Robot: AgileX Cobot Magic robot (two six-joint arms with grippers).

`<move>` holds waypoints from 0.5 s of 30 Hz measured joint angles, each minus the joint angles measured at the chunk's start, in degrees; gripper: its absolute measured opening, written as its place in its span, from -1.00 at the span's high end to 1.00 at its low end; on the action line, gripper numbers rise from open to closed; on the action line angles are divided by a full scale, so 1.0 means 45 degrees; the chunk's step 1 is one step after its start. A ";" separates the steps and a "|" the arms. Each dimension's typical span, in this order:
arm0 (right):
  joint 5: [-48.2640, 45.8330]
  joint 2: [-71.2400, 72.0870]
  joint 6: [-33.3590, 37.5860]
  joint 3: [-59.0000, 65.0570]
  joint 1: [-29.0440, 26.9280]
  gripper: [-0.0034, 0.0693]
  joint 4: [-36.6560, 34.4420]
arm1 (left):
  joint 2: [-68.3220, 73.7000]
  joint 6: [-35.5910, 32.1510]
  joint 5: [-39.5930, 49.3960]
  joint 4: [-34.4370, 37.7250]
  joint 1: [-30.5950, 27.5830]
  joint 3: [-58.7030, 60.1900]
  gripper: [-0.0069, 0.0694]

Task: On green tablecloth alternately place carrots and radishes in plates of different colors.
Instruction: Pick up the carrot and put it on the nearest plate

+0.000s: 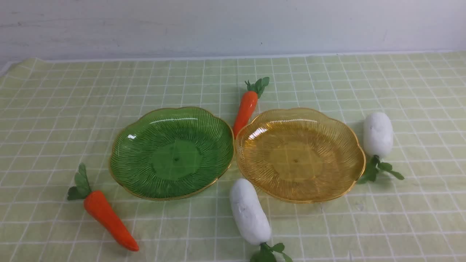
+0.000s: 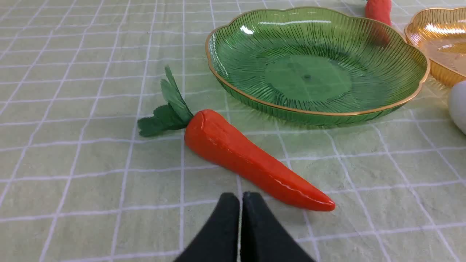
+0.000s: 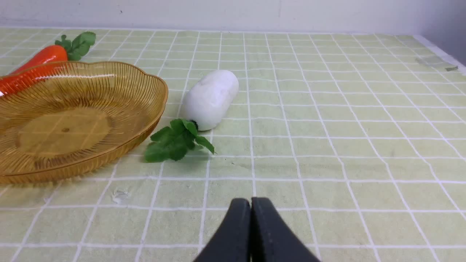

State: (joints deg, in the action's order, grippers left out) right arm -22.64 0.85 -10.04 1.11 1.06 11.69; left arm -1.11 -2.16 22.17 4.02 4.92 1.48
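A green plate (image 1: 138, 153) and an amber plate (image 1: 327, 160) sit side by side on the green tablecloth (image 1: 54, 109), both empty. One carrot (image 1: 109, 218) lies front left of the green plate. A second carrot (image 1: 245, 107) lies behind, between the plates. One radish (image 1: 249, 214) lies in front between the plates. Another radish (image 1: 378, 133) lies right of the amber plate. My left gripper (image 2: 240, 198) is shut and empty, just short of the near carrot (image 2: 247, 160). My right gripper (image 3: 251, 203) is shut and empty, short of the right radish (image 3: 211, 98). Neither gripper shows in the front view.
A white wall (image 1: 233, 25) rises behind the cloth's far edge. The cloth's right edge (image 3: 440, 54) shows in the right wrist view. Open cloth lies to the far left, the far right and behind the plates.
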 joint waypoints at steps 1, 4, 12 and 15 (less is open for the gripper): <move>0.0000 0.0000 0.0000 0.0000 0.0000 0.95 0.0000 | 0.0000 0.0000 0.0000 0.0000 0.0000 0.0000 0.84; 0.0000 0.0000 0.0000 0.0000 0.0000 0.95 0.0000 | 0.0000 0.0000 0.0000 0.0000 0.0000 0.0000 0.84; 0.0000 0.0000 0.0000 0.0000 0.0000 0.95 0.0000 | 0.0000 0.0688 -0.2132 0.3411 0.0000 0.0034 0.84; 0.0000 0.0000 0.0000 0.0000 0.0000 0.95 0.0000 | 0.0000 0.0653 -0.3091 0.4666 0.0000 0.0034 0.84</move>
State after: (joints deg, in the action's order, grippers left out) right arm -22.64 0.85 -10.04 1.11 1.06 11.69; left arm -1.11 0.78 8.26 25.01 4.92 1.63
